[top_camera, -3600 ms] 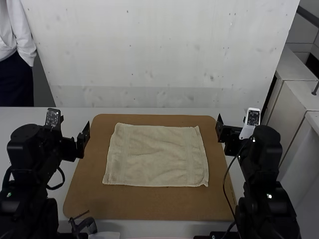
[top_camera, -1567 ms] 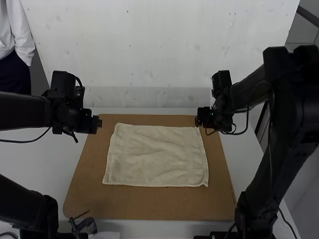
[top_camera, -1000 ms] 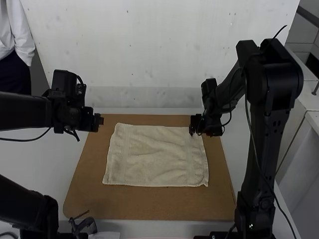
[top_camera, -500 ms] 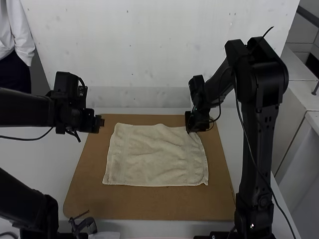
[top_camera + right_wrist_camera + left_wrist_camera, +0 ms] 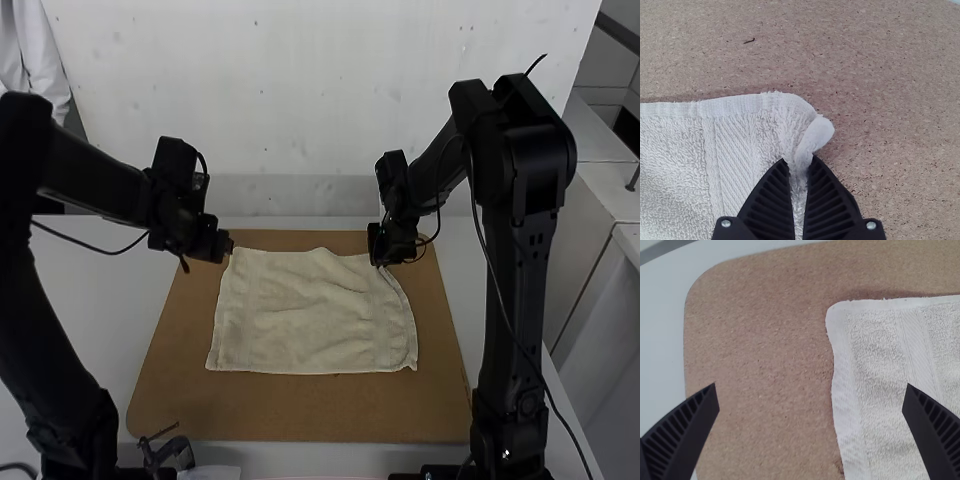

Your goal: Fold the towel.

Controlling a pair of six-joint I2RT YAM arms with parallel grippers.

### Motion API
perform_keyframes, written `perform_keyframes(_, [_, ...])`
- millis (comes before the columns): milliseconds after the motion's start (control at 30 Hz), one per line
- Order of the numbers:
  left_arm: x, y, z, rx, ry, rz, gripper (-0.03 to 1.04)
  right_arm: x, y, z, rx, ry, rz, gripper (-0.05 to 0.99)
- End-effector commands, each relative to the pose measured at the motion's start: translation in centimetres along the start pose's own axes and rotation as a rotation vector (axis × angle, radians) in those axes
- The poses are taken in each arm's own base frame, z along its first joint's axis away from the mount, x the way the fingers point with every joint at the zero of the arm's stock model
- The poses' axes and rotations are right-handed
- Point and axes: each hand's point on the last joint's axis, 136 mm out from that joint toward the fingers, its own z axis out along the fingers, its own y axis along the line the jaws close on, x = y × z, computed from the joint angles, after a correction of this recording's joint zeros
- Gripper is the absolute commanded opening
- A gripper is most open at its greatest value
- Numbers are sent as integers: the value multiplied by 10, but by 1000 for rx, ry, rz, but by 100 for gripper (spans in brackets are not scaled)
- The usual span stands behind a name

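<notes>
The right hand (image 5: pixel 380 260) is closed on the towel's far right corner, its black, tapered, ridged fingers pinching a small gathered tuck of cloth, with a rounded bit of corner poking out past the tips. The left hand (image 5: pixel 230 247) has its fingers spread wide near the far left corner, one over bare board and the other over cloth, gripping nothing. Between the two arms, the pale towel (image 5: pixel 310 315) lies spread out as a rough rectangle. It is looped terry cloth with a smooth, flat hem and a finely ribbed woven band running near the side edge by each hand. Shallow creases ripple across its middle, and its far edge rises into a low bump between the corners. Beneath is a brown, speckled, cork-like board (image 5: pixel 300 412) with rounded corners, showing on all sides of the cloth; a thin dark sliver (image 5: pixel 749 40) rests on it beyond the pinched corner. The board sits on a smooth, pale tabletop (image 5: pixel 110 300).
</notes>
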Motion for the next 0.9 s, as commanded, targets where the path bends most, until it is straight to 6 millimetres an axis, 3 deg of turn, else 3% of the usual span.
perform_keyframes(0, [-15, -6, 17, -24, 12, 8, 94, 31, -39, 21, 132, 87, 27, 2])
perform_keyframes(233, [-12, -11, 57, -74, 102, 16, 92, 36, -46, 25, 139, 93, 27, 2])
perform_keyframes(567, [-14, -25, 86, -39, 138, 2, 88, 45, -45, 30, 147, 110, 13, 2])
perform_keyframes(633, [-8, -29, 92, -14, 161, 2, 80, 45, -45, 28, 148, 110, 5, 2])
perform_keyframes(667, [-1, -32, 95, -4, 188, -3, 70, 46, -45, 28, 148, 110, 3, 2])
perform_keyframes(800, [24, -34, 107, 3, 266, -8, 8, 44, -49, 24, 156, 103, -3, 2])
perform_keyframes(867, [29, -33, 109, 3, 279, -8, 2, 44, -49, 24, 157, 102, -3, 2])
